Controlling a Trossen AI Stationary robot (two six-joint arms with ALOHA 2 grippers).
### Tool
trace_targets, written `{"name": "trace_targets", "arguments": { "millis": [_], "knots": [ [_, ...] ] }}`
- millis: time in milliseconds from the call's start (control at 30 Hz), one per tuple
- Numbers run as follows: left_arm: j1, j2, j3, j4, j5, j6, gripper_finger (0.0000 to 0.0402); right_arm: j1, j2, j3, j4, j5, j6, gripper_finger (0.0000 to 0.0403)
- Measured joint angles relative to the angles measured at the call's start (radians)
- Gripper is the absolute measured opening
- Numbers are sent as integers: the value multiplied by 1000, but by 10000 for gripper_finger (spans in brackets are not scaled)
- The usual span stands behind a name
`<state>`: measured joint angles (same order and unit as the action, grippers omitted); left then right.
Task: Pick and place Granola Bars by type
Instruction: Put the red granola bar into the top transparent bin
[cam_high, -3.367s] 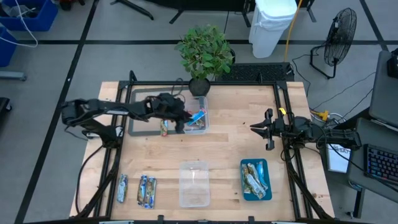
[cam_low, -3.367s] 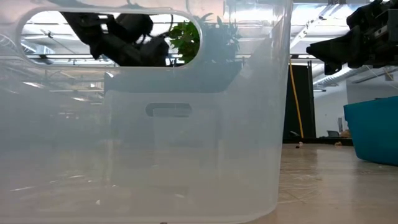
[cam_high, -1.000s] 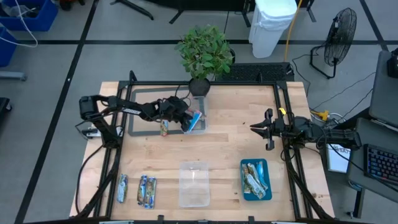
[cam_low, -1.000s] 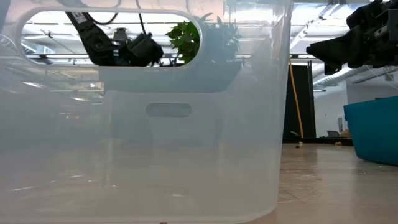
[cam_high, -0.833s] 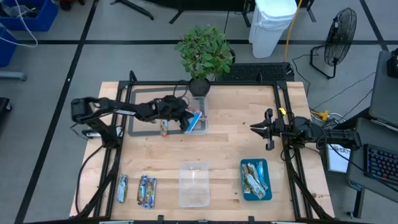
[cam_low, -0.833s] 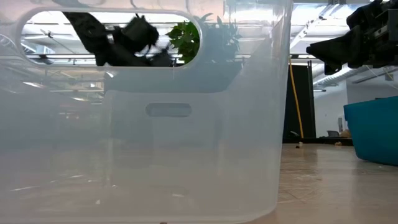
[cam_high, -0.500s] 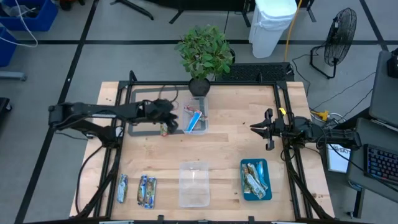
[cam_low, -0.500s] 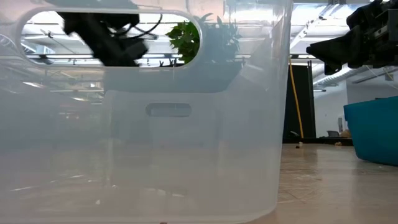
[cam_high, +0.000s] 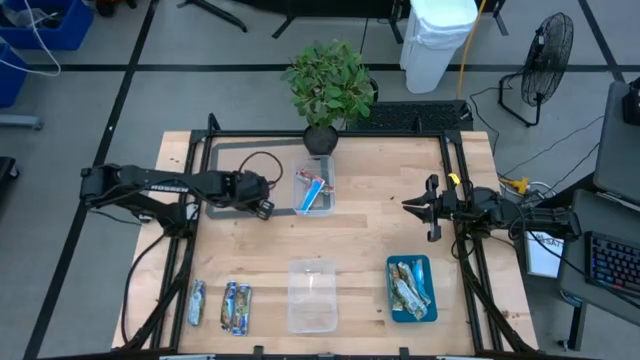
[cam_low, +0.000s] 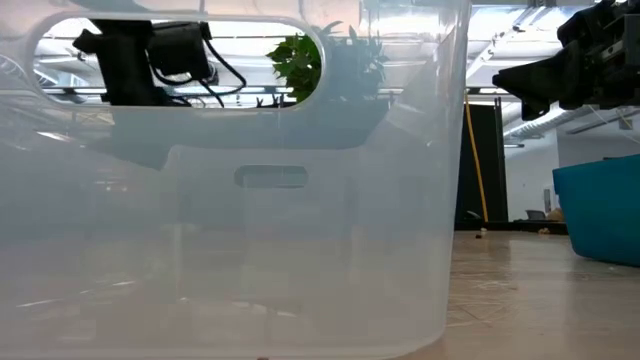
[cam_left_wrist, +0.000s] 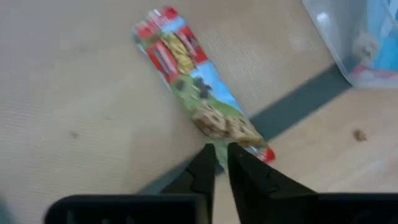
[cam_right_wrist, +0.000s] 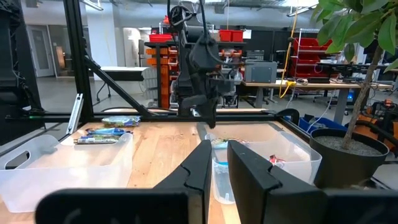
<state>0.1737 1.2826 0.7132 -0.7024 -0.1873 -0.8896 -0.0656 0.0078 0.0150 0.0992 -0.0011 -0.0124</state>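
Rear tub (cam_high: 313, 192): bars inside; left gripper (cam_high: 262, 208) just left of it. Front tub (cam_high: 312, 296): between loose bars (cam_high: 221, 304) and tray (cam_high: 411, 289)

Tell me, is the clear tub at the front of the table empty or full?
Empty. From above, the front clear tub shows only bare plastic inside, no bars.

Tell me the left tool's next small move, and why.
Probably open the left tool wider: it stands barely open above the near end of the red-green granola bar, which looks wider than the gap. The right tool waits aside.
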Motion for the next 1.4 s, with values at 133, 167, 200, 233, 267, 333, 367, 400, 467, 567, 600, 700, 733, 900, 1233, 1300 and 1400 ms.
{"name": "trace_targets", "arguments": {
  "millis": [133,167,200,233,267,333,367,400,467,567,600,700,733,900,1233,1300,1400],
  "knots": [
    [21,46,0,21,55,1,99,0,0,0,1,0,0,45],
    [29,54,0,20,59,0,112,0,0,0,1,0,0,44],
    [38,62,0,20,58,0,125,0,0,0,1,0,0,43],
    [49,68,0,17,58,-1,136,0,0,0,1,0,0,43],
    [59,73,0,15,58,-1,147,0,0,0,1,0,0,44],
    [75,79,0,14,57,-1,164,0,0,0,1,0,0,45],
    [83,85,0,15,57,-1,170,0,0,0,1,0,0,45],
    [90,90,0,15,56,-1,176,0,0,0,1,0,0,45],
    [103,102,0,17,55,-1,182,0,0,0,1,0,0,45],
    [116,124,0,20,57,8,181,0,0,0,1,0,0,43],
    [118,133,0,24,57,13,180,0,0,0,1,0,0,43],
    [127,154,0,31,57,20,172,0,0,0,1,0,0,45],
    [130,161,0,39,57,21,169,0,0,0,1,0,0,45],
    [133,184,1,88,70,57,155,0,0,0,1,0,0,43],
    [133,184,1,133,136,96,124,0,0,0,1,0,0,43],
    [133,184,1,133,136,96,114,0,0,0,1,0,0,44],
    [133,184,1,133,136,102,92,0,0,0,1,0,0,45]
  ]
}}
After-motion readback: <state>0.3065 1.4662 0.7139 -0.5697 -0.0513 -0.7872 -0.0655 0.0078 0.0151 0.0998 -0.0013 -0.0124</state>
